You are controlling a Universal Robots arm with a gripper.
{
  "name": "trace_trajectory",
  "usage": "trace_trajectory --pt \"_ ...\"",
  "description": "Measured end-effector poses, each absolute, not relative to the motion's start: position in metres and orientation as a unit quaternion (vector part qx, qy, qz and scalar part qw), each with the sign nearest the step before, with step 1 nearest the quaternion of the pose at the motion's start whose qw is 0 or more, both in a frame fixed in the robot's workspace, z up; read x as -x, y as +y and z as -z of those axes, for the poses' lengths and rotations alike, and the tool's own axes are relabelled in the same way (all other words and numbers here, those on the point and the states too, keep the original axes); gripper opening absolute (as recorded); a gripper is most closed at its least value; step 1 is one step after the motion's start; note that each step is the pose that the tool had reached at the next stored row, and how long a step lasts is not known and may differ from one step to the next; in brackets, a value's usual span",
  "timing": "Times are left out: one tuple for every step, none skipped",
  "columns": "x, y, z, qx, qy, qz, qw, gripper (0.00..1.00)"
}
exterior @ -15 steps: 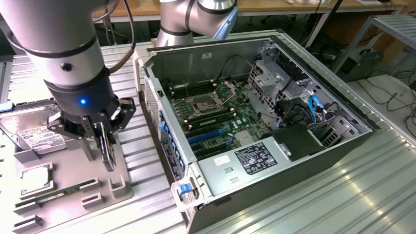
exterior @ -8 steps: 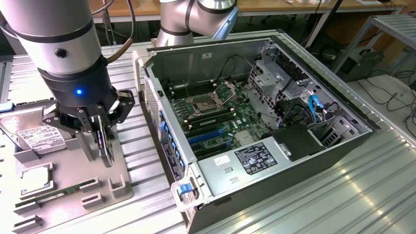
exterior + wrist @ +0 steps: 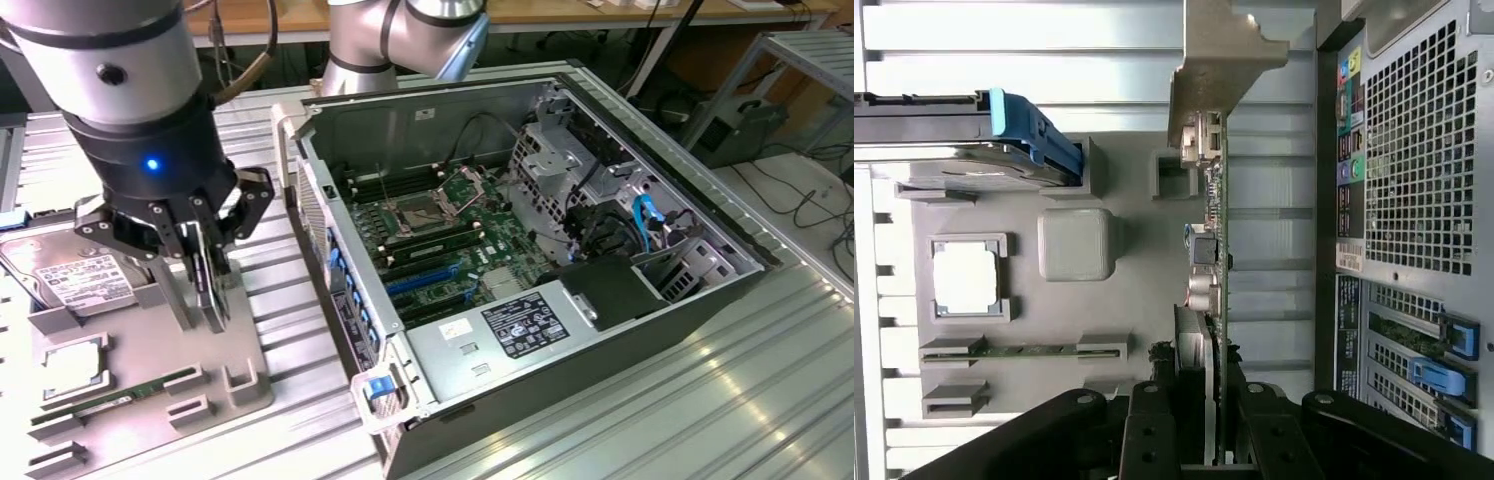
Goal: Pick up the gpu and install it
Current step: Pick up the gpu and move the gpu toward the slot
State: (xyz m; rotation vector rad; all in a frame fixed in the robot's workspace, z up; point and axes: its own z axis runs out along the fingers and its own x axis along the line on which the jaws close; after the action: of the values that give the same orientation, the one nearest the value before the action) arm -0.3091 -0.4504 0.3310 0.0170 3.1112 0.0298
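The gpu is a thin dark card held on edge between the fingers of my gripper, which is shut on it over the grey parts tray. The wrist view shows the gpu edge-on, with its pale metal bracket at the far end and my gripper clamped on the near end. Whether the card's lower edge touches the tray I cannot tell. The open computer case lies at the exterior view's right of the tray, with its motherboard exposed.
On the tray lie a silver hard drive, a processor and a green memory stick. The blue expansion slots sit near the case's wall. The case's perforated rear panel is close beside the card.
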Motion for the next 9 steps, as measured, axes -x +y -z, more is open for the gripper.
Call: trace_trajectory --pt "0.309 -0.450 -0.336 -0.005 1.000 -0.010 0.015 0.28" --pt "0.309 -0.450 -0.340 -0.005 1.000 -0.010 0.015 0.28" --pt "0.309 -0.450 -0.345 -0.005 1.000 -0.010 0.015 0.28" --pt "0.309 -0.450 -0.349 -0.005 1.000 -0.010 0.015 0.28" --pt "0.309 -0.450 -0.354 -0.005 1.000 -0.010 0.015 0.28" --pt "0.309 -0.450 -0.358 -0.005 1.000 -0.010 0.015 0.28" --pt "0.309 -0.450 -0.363 -0.005 1.000 -0.010 0.015 0.28" --pt "0.309 -0.450 -0.367 -0.005 1.000 -0.010 0.015 0.28" --pt "0.309 -0.450 -0.372 -0.005 1.000 -0.010 0.015 0.28"
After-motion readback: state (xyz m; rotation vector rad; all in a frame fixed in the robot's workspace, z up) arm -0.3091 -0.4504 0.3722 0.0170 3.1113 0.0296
